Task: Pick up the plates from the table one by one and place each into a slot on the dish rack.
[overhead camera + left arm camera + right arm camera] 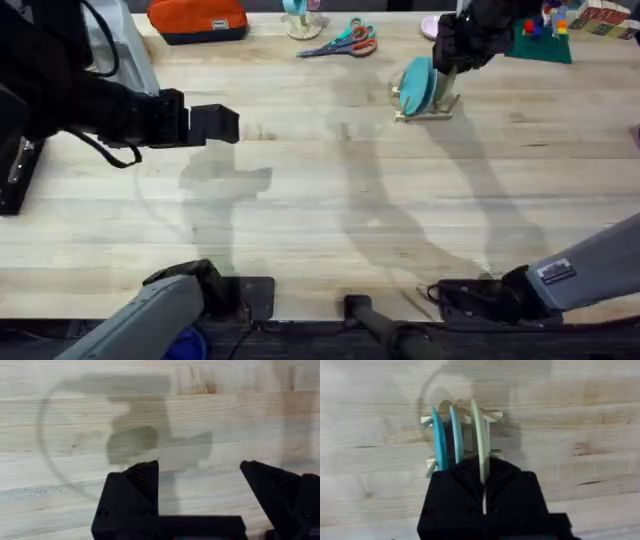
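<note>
The small wooden dish rack [428,108] stands on the table [320,200] at the far right of centre. Two teal plates [438,435] [456,430] stand upright in neighbouring slots. Beside them a cream-yellow plate [478,435] stands on edge in the rack [427,422], with my right gripper [483,477] shut on its rim. From overhead the right gripper [455,45] hangs just behind the teal plates [415,87]. My left gripper [215,123] hovers at the left over bare wood. Its fingers [135,485] are open with nothing between them.
Along the far edge lie an orange pouch [197,17], scissors [345,42], a small pink dish [430,25] and a green board with toy pieces [545,40]. The arm bases and cables sit at the near edge.
</note>
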`<state>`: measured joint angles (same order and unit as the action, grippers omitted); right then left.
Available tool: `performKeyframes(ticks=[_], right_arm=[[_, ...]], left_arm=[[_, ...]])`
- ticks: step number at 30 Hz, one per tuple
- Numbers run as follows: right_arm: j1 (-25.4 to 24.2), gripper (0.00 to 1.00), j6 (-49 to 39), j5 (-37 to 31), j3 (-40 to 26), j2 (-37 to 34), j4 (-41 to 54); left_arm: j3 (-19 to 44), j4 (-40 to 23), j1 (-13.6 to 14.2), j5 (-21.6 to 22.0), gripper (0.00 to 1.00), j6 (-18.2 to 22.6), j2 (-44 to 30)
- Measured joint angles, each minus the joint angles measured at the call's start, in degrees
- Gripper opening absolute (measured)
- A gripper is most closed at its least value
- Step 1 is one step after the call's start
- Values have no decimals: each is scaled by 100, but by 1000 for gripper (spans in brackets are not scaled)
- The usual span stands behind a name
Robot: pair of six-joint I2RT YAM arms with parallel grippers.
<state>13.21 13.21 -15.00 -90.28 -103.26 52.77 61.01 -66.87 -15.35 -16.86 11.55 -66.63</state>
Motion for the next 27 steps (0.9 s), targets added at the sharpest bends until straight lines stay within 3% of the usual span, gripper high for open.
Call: performKeyframes(ticks=[17, 27], right_arm=[[0, 143, 0, 7, -2, 0, 140], [0, 146, 0, 7, -2, 0, 192]], left_arm=[[0, 0, 0, 0, 995, 0, 0], [0, 0, 0, 0, 995, 0, 0]])
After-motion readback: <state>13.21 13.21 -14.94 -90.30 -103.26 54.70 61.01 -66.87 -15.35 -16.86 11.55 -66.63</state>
